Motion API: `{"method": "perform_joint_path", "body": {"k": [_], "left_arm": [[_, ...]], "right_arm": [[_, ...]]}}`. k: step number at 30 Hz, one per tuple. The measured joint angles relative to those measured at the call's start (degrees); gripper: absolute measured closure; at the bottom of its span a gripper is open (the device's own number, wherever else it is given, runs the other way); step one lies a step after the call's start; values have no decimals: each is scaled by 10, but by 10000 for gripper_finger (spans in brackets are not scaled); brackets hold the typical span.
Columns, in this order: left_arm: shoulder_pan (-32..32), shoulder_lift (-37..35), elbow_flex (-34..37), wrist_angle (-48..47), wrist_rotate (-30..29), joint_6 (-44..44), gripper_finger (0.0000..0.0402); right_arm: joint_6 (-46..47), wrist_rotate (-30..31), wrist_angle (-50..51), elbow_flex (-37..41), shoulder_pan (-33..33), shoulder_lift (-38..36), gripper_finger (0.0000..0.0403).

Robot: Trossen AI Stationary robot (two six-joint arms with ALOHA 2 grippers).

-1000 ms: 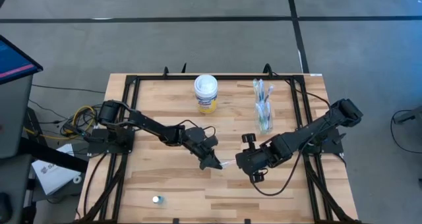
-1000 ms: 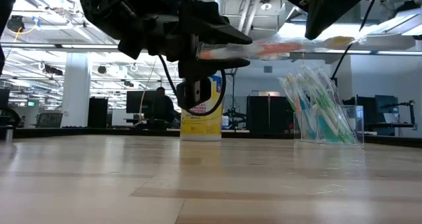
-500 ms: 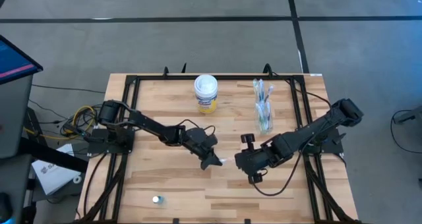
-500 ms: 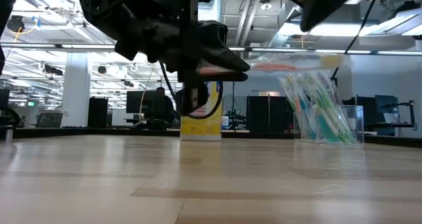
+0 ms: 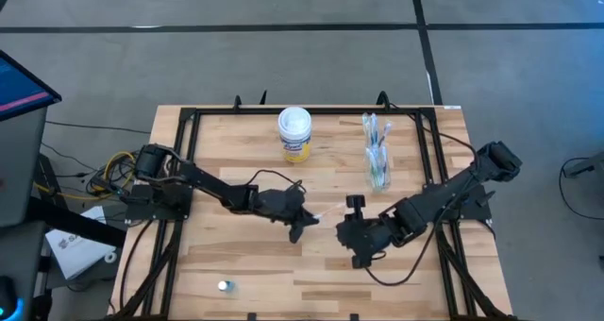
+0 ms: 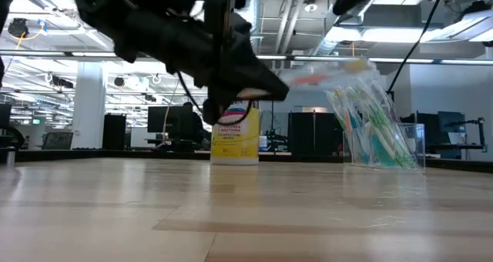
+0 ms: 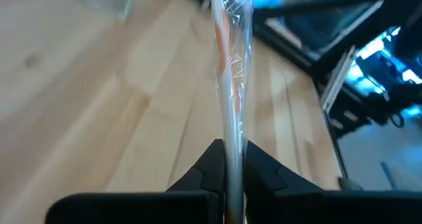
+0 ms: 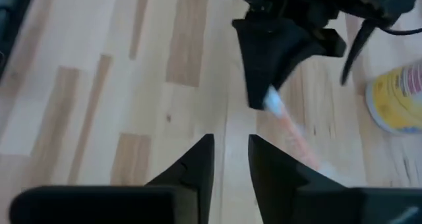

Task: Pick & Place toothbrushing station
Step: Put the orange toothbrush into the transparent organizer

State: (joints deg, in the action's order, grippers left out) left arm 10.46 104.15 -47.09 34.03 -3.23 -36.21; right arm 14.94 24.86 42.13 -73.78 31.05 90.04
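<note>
My left gripper (image 5: 304, 226) is shut on a toothbrush in a clear wrapper with orange on it (image 5: 321, 214), held above the middle of the table. The brush runs from the fingers toward the far right, and its free end is tilted up in the low view (image 6: 327, 73). My right gripper (image 5: 342, 232) is open and empty, just right of the brush, facing my left gripper (image 8: 270, 46). A clear cup of white, blue and green toothbrushes (image 5: 377, 156) stands on its base at the far right (image 6: 377, 131). My left gripper pinches the wrapped toothbrush between its two fingers at one end (image 7: 229, 137). The brush runs straight on from the fingers, along their line. It is lifted clear of the table, and its free end (image 6: 358, 64) slants up.
A white-lidded, yellow-labelled canister (image 5: 294, 134) stands at the far middle (image 6: 235, 135). A small round pale thing (image 5: 224, 286) lies near the front edge, left of centre. A black frame (image 5: 311, 111) borders the wooden table.
My left gripper has turned and shut on the toothbrush. The brush's free end has swung away from my right gripper toward the table's far edge and has tipped from level to slanting up.
</note>
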Motion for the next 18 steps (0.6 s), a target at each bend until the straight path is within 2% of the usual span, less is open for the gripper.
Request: {"method": "perform_joint_path", "body": {"k": [13,18], "left_arm": [[103,-153,116,108,-236,123,387],[143,-199,157,147,-296,167,387]], "right_arm": [[-8,61,-107,2,18,0,315],[-54,63,-235,45,10,-2,315]]}}
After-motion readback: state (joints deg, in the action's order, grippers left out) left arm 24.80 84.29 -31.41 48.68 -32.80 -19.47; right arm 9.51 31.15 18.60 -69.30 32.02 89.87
